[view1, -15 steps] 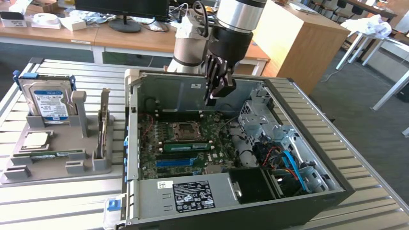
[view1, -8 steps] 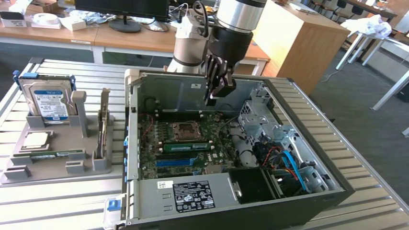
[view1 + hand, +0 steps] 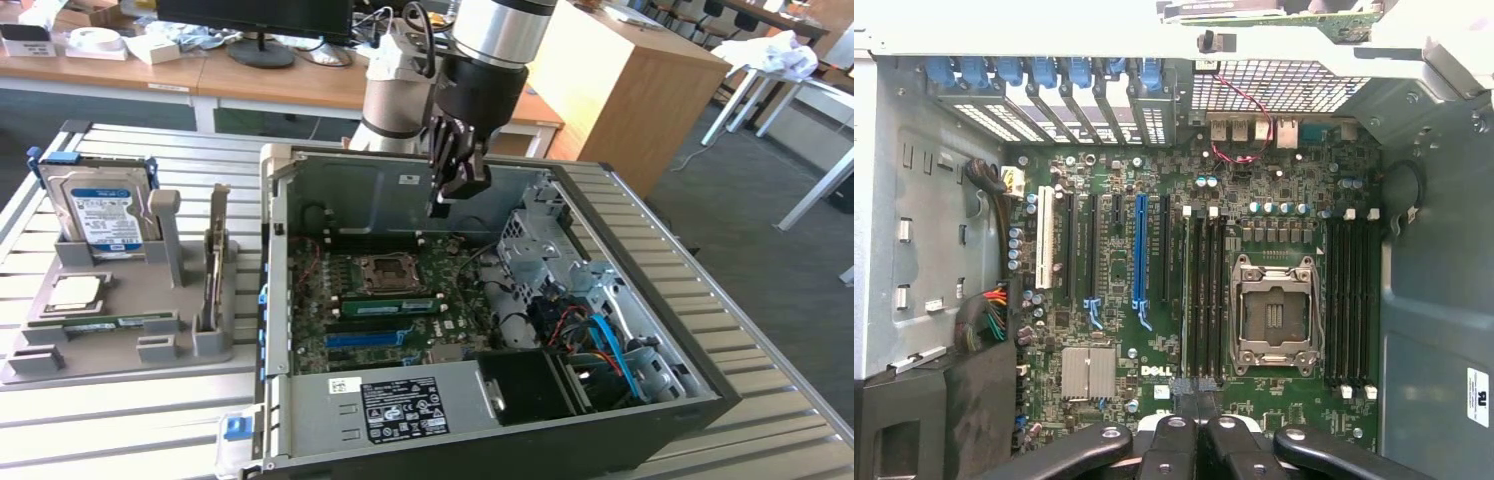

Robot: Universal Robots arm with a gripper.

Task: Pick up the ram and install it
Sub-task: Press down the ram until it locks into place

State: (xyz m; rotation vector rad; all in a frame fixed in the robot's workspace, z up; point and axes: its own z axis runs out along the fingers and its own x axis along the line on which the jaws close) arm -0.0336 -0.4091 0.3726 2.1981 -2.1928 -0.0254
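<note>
A long thin green ram (image 3: pixel 387 304) stands on edge in a motherboard slot just in front of the empty processor socket (image 3: pixel 387 268), inside the open computer case (image 3: pixel 614 200). My gripper (image 3: pixel 442 203) hangs above the motherboard near the case's back wall, shut with nothing between its fingers and well clear of the ram. In the wrist view the gripper (image 3: pixel 1194 420) is shut over the dark memory slots (image 3: pixel 1204 300) beside the socket (image 3: pixel 1274 315). I cannot pick out the ram's top edge among those slots.
A grey holder (image 3: pixel 187 345) at the exterior view's left carries a blue-labelled hard drive (image 3: pixel 100 215), a square silver chip (image 3: pixel 74 293), a flat green stick (image 3: pixel 114 322) and an upright card (image 3: pixel 216 255). Cables and a drive cage (image 3: pixel 587 300) fill the case's right side.
</note>
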